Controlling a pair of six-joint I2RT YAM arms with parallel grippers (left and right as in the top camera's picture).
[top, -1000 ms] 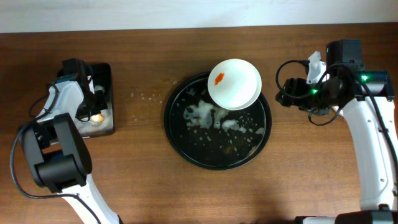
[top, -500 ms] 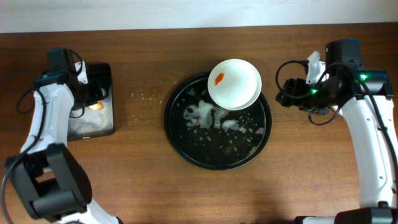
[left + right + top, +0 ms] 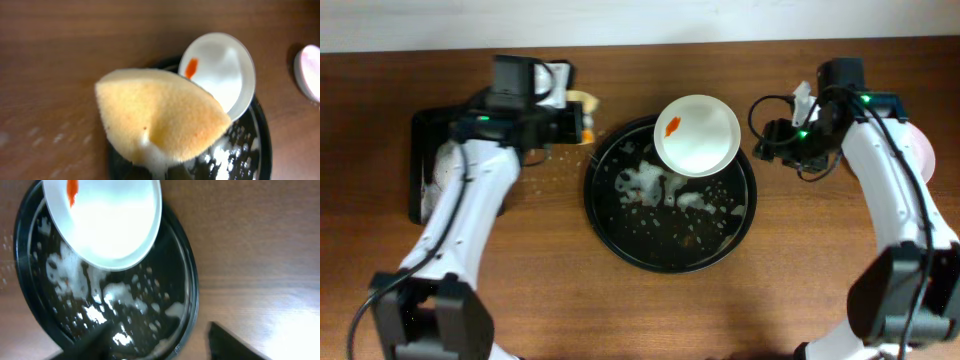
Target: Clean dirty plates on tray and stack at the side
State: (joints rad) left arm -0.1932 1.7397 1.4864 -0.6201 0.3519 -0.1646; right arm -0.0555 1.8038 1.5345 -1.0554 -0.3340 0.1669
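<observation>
Overhead: straight down, far. Wrist views: close, angled down. All three share tray (image 3: 620, 240), plate (image 3: 700, 140).

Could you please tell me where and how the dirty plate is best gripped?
Grip the dirty plate by its right rim, coming from the right with the right gripper. That edge overlaps the raised rim of the tray, so it probably sits lifted, and it lies away from the orange smear.

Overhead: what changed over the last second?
The left pincer, shut on the sponge, swung right from the small rectangular tray to the left edge of the round tray. The right pincer, open and empty, shifted slightly left toward the plate. The plate, round tray and suds stayed put.
</observation>
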